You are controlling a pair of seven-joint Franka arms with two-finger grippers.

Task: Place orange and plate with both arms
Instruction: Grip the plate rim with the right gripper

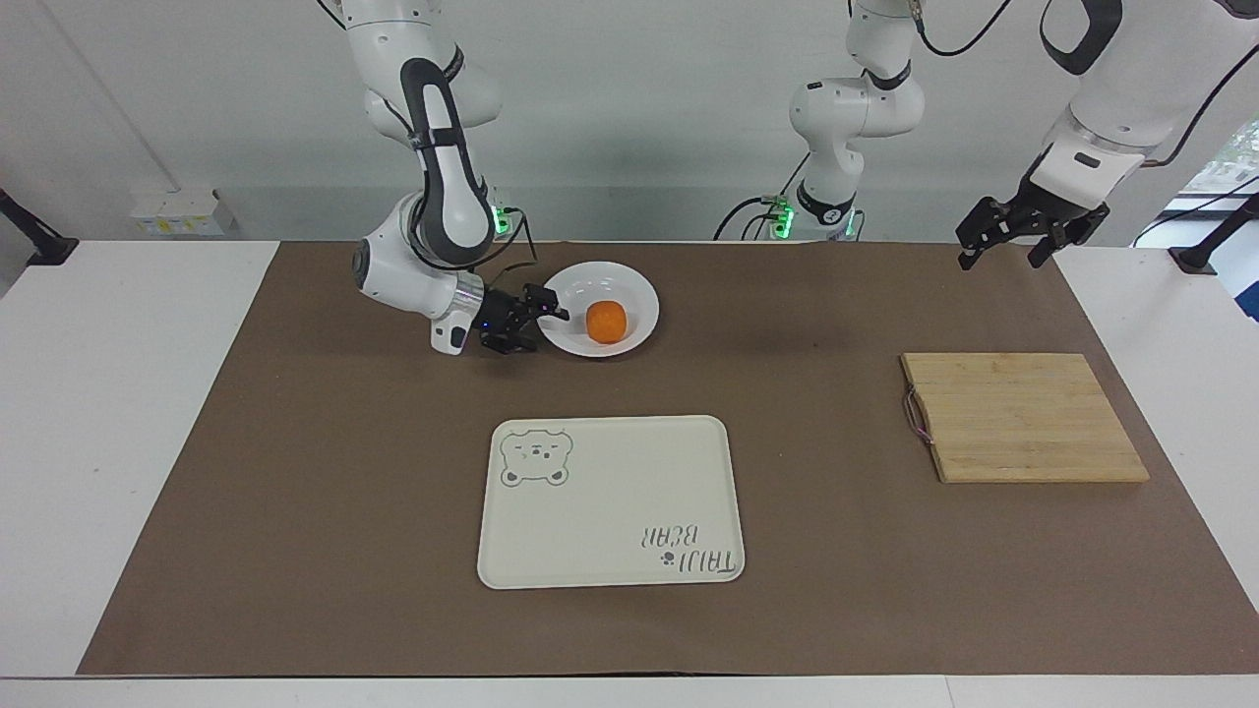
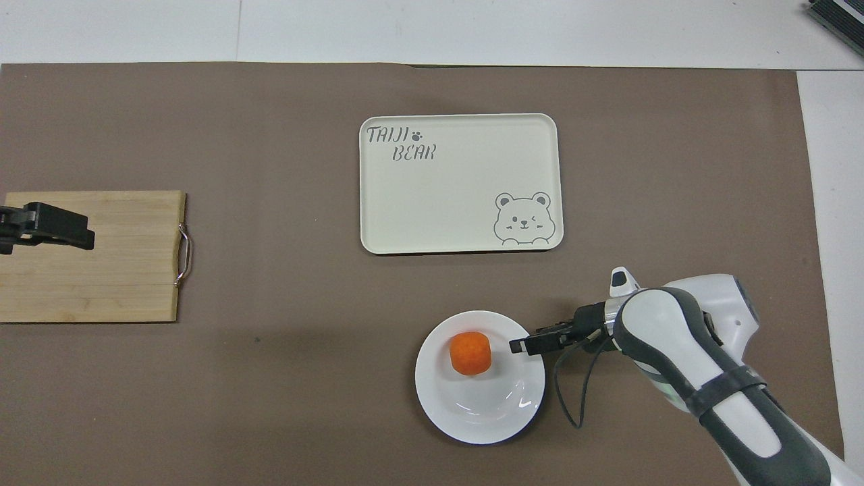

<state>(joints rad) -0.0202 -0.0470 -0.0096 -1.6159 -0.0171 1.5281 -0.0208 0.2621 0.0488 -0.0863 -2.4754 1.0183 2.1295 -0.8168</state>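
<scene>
The white plate (image 1: pixel 629 285) (image 2: pixel 486 405) rests on the brown mat close to the robots, and the orange (image 1: pixel 606 322) (image 2: pixel 470 352) lies in it. My right gripper (image 1: pixel 539 326) (image 2: pixel 518 346) is low beside the plate and open. Its upper finger reaches over the rim on the right arm's side, and nothing is gripped. My left gripper (image 1: pixel 1003 251) (image 2: pixel 84 233) hangs open and empty, high over the left arm's end of the mat by the cutting board.
A cream tray with a bear print (image 1: pixel 610 501) (image 2: pixel 459 182) lies mid-table, farther from the robots than the plate. A wooden cutting board (image 1: pixel 1023 418) (image 2: pixel 115 270) with a metal handle lies toward the left arm's end. A brown mat covers the table.
</scene>
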